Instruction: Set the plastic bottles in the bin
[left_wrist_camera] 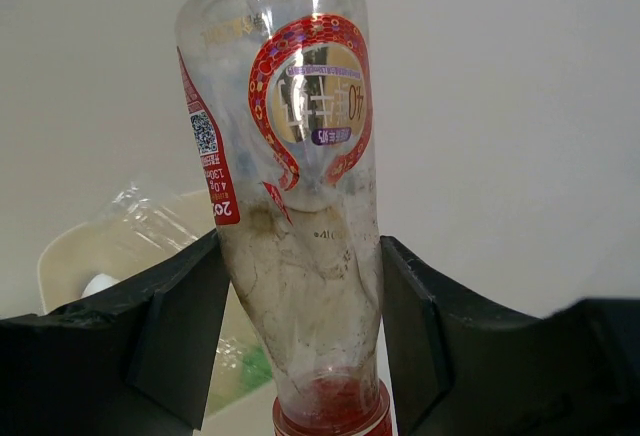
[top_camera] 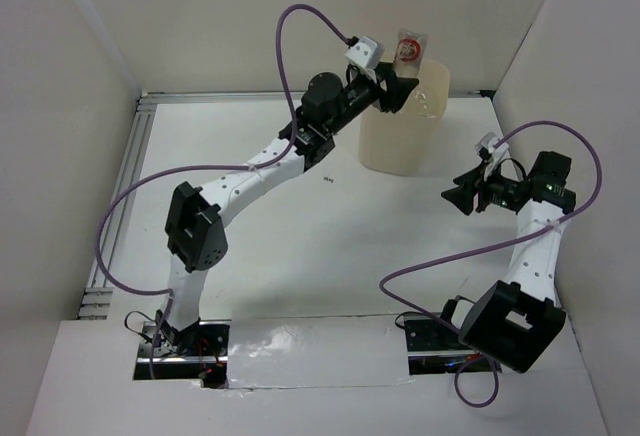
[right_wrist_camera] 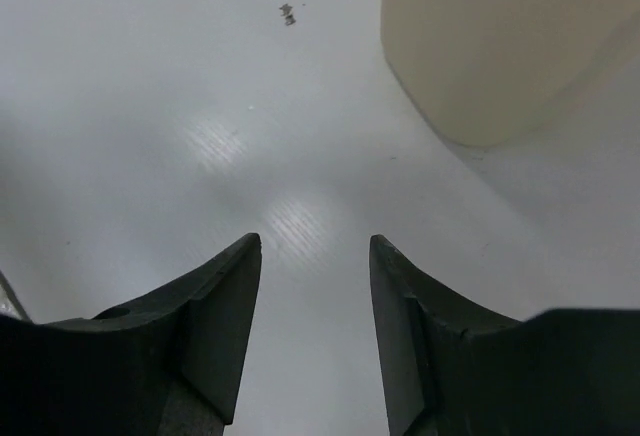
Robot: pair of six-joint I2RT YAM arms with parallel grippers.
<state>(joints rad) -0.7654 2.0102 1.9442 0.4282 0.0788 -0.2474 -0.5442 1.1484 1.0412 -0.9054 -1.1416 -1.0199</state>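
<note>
My left gripper (top_camera: 397, 84) is shut on a clear plastic bottle with a red cap and red-white label (top_camera: 410, 48), holding it cap-down above the rim of the beige bin (top_camera: 405, 131). In the left wrist view the bottle (left_wrist_camera: 310, 216) stands between the fingers, with the bin (left_wrist_camera: 70, 256) below at left, holding clear bottles and one green one (left_wrist_camera: 245, 368). My right gripper (top_camera: 462, 194) is open and empty, well above the table to the right of the bin. In the right wrist view the gripper (right_wrist_camera: 312, 246) points at the bare table, with the bin wall (right_wrist_camera: 500, 46) at upper right.
White walls enclose the table on the left, back and right. A small dark speck (top_camera: 328, 178) lies on the table in front of the bin; it also shows in the right wrist view (right_wrist_camera: 288, 13). Purple cables loop from both arms.
</note>
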